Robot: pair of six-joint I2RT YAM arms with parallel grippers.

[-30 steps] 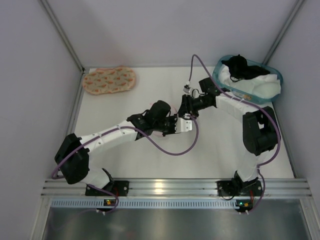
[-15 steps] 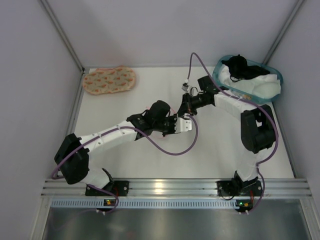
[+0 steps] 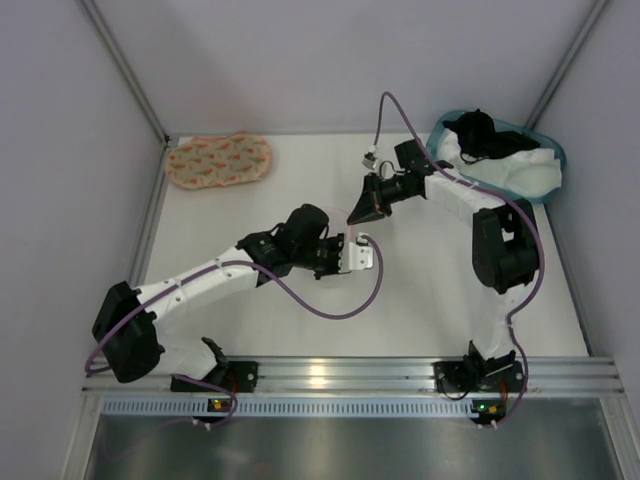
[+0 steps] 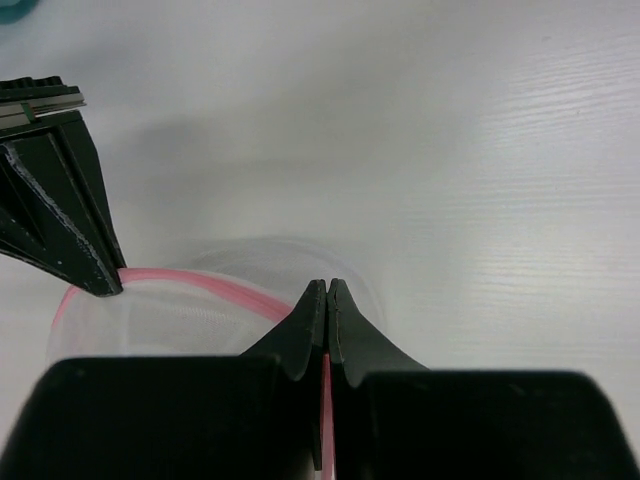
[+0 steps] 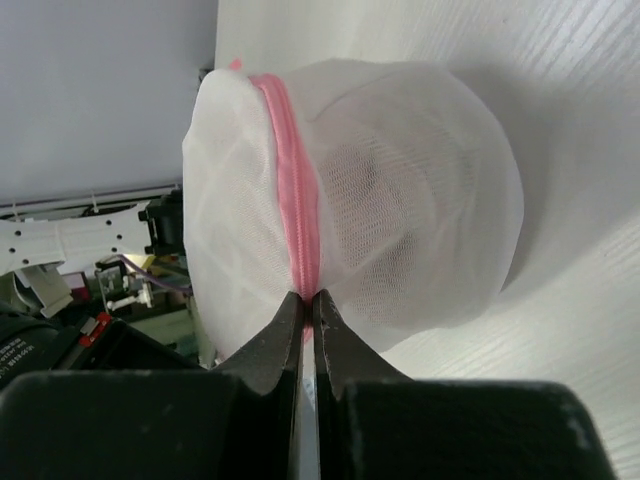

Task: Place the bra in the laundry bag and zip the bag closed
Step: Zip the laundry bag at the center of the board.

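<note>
The laundry bag [image 5: 410, 190] is a white mesh pouch with a pink zipper rim [image 5: 293, 190], held between both grippers above the white table. My right gripper [image 5: 308, 296] is shut on the zipper rim at the bag's far right edge. My left gripper [image 4: 327, 284] is shut on the pink rim [image 4: 215, 288] on another side, and the mesh [image 4: 170, 320] spreads to its left. The right gripper's fingers [image 4: 70, 225] touch the same rim there. In the top view the left gripper [image 3: 352, 250] and right gripper [image 3: 353, 218] meet mid-table and hide most of the bag. The bra shows in no view.
An orange-printed padded piece [image 3: 218, 160] lies at the table's far left. A teal basket [image 3: 437, 158] with white and black cloth stands at the far right, close behind the right arm. Purple cables loop around both wrists.
My right gripper has shut on the zipper rim and drawn slightly up and away. The left arm's shoulder swung left while its gripper stayed shut on the rim.
</note>
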